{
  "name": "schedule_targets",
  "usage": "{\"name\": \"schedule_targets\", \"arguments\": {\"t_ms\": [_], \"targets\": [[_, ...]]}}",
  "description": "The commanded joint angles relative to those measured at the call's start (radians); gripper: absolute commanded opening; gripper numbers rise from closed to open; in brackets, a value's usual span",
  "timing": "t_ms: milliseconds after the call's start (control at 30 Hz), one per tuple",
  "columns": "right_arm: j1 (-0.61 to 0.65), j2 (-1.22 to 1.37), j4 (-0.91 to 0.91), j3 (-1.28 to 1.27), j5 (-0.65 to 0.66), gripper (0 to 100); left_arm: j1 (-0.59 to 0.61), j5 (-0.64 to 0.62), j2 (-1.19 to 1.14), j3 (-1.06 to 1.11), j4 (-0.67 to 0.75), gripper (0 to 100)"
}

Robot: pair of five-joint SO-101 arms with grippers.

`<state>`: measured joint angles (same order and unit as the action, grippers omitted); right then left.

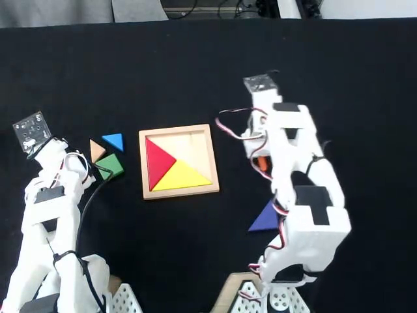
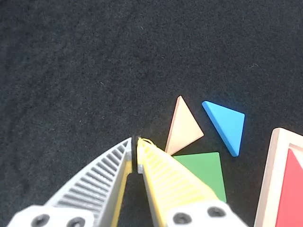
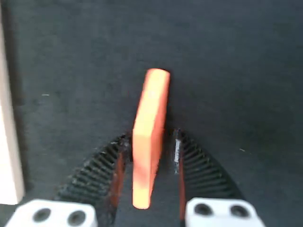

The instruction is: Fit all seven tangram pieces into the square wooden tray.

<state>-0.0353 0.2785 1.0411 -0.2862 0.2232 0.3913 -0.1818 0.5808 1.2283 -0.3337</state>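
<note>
Orange piece: a thin, flat wooden slab, judged light, rigid and smooth-faced. It is liable to pivot or slip if taken near a corner, so it is best held across its two broad faces near mid-length. The right pincer pinches it in that way, on edge, though contact on one side lies in shadow. The piece hangs over the tabletop near the square wooden tray, with the right arm folded and its wrist pointing down. The tray holds a red triangle and a yellow triangle; five pieces are judged outstanding. The left pincer is pressed together on nothing, low on the tray's opposite side, near the tan triangle, blue triangle and green square. A dark blue triangle lies apart from the tray, beside the right arm.
</note>
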Motion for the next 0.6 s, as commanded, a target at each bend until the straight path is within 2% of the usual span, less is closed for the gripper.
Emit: {"name": "schedule_targets", "arguments": {"t_ms": [0, 133, 433, 567], "targets": [[-0.094, -0.008, -0.011, 0.068, 0.008, 13.2, -0.002, 0.006, 0.002, -0.016, 0.012, 3], [-0.13, -0.008, -0.002, 0.093, 0.003, 13.2, -0.002, 0.006, 0.002, -0.016, 0.015, 3], [-0.12, -0.004, 0.075, 0.15, 0.0, 13.9, -0.002, 0.006, 0.002, -0.016, 0.017, 3], [-0.052, -0.001, 0.072, 0.122, 0.002, 24.7, -0.002, 0.006, 0.002, -0.016, 0.017, 3]]}}
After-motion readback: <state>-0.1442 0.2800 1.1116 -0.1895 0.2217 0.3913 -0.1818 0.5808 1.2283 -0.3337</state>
